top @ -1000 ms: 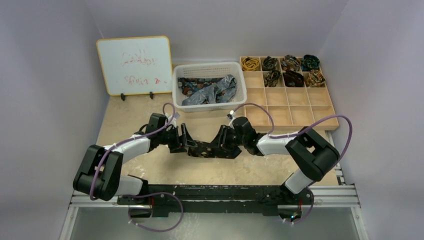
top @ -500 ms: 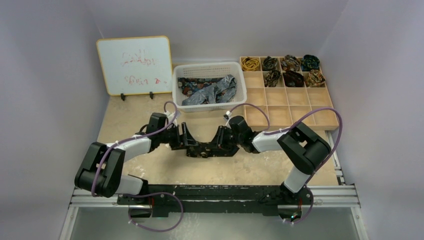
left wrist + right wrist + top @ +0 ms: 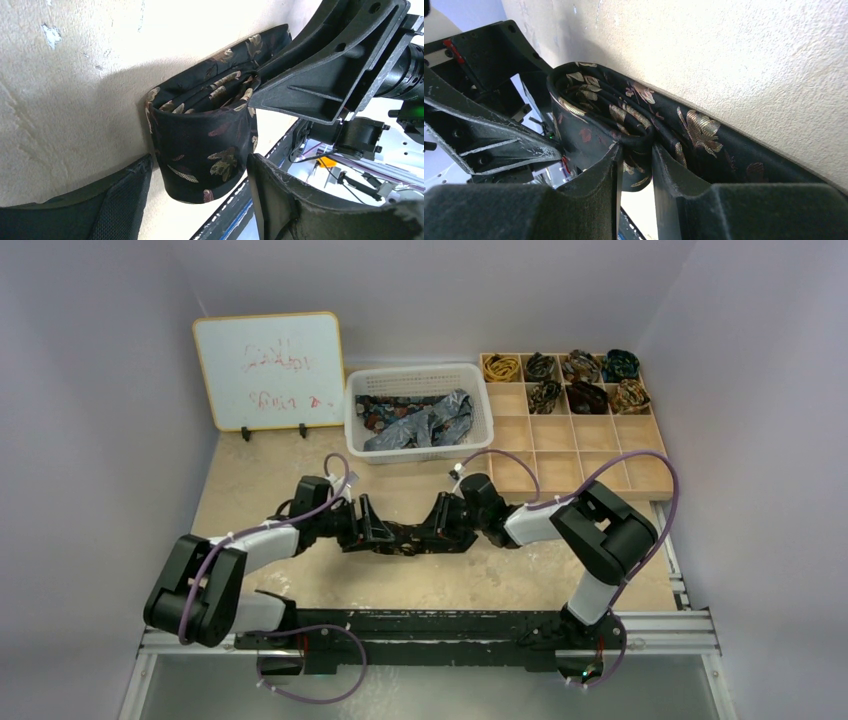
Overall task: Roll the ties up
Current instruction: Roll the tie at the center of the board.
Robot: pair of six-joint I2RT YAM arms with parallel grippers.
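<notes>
A dark tie with gold-brown leaf motifs (image 3: pixel 405 537) lies on the table between both grippers, partly rolled into a loose coil. In the left wrist view the coil (image 3: pixel 205 135) stands on edge between the spread fingers of my left gripper (image 3: pixel 199 167), which is open around its lower end. In the right wrist view my right gripper (image 3: pixel 636 150) is shut on an inner fold of the tie (image 3: pixel 624 115). In the top view my left gripper (image 3: pixel 372 527) and right gripper (image 3: pixel 440 523) face each other across the tie.
A white basket (image 3: pixel 418 374) at the back holds several loose ties (image 3: pixel 415 423). A wooden compartment tray (image 3: pixel 585 455) at the back right holds several rolled ties (image 3: pixel 585 395). A whiteboard (image 3: pixel 268 370) stands at the back left.
The right arm has drawn in towards the left and its gripper has shifted slightly left. The left gripper has moved a little nearer. The tie between them is bunched more tightly.
</notes>
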